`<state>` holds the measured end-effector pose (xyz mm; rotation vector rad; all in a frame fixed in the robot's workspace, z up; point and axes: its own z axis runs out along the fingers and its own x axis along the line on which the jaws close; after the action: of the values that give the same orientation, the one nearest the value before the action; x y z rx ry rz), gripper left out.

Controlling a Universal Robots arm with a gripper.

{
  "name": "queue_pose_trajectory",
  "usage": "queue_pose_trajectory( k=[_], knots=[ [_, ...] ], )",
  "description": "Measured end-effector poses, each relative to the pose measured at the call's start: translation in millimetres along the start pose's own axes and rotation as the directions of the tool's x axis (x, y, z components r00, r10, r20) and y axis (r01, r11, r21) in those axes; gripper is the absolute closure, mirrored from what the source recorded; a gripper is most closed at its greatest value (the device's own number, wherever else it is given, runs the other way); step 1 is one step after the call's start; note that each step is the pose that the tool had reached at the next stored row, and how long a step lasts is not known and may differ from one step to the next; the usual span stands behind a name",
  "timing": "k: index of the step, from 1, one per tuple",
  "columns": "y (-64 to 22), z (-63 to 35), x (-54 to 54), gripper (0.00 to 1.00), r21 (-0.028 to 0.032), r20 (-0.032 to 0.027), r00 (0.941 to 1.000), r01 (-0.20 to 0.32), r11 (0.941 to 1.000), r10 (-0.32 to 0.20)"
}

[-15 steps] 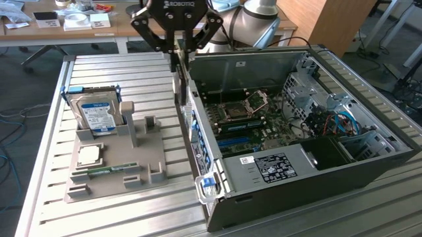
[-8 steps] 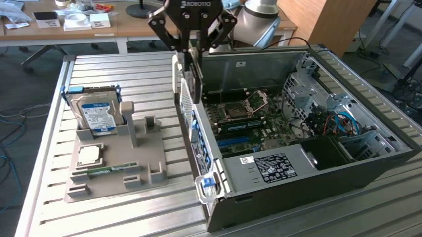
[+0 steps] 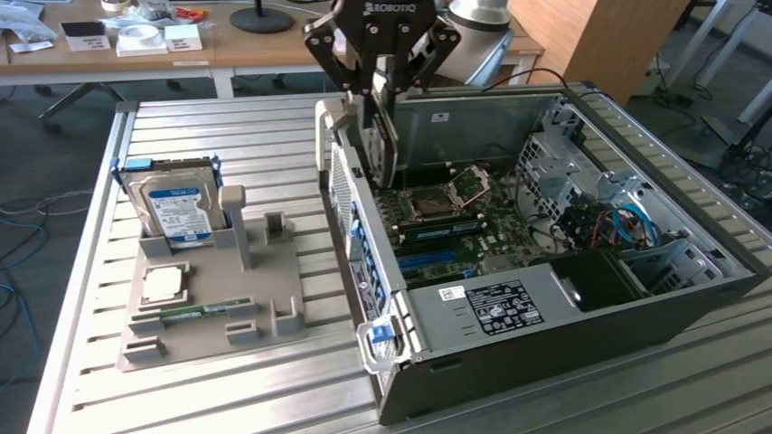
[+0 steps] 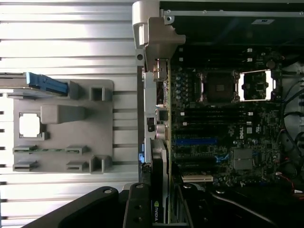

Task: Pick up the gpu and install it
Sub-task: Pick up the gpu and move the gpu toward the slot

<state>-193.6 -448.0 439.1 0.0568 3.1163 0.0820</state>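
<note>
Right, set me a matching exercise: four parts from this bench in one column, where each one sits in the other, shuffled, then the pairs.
Things
1. thin dark gpu card with pale metal bracket
2. silver hard drive with blue-white label
3. narrow green RAM stick
4. square silver processor chip

Places
A. lying in a long narrow slot of the grey holder
B. held upright in the gripper, at the open black computer case
C. standing on edge at one end of the grey holder
D. lying flat in the grey holder's square recess

Pairs: 1-B, 2-C, 3-A, 4-D
</note>
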Motion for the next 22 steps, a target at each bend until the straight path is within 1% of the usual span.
queue_pose_trajectory(
  k=[6,22],
  knots=[
    [0.6,0.4,-16.3,0.73,-0.0007,-0.0001,1.0,0.0,1.0,0.0],
    [2.4,1.6,-66.7,0.73,-0.0042,-0.0002,1.0,0.0,1.0,0.0]
  ],
)
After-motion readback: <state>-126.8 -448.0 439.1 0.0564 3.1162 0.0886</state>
